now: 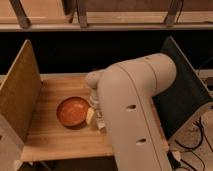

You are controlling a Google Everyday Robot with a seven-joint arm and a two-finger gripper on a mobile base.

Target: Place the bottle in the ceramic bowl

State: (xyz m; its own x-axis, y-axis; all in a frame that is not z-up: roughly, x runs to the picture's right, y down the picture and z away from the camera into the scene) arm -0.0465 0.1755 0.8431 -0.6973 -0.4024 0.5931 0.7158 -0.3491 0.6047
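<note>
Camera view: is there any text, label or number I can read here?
None readable.
The bottle, beside the ceramic bowl: its label cannot be made out.
The gripper, at the bottle and mostly hidden by the arm: no markings show.

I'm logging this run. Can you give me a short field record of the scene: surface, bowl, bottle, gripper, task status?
surface: wooden table
ceramic bowl: orange-red, nothing seen inside
bottle: pale, at the bowl's right rim, not inside
gripper: low, right of the bowl by the bottle, mostly hidden behind the arm
task status: bottle not yet in bowl
</note>
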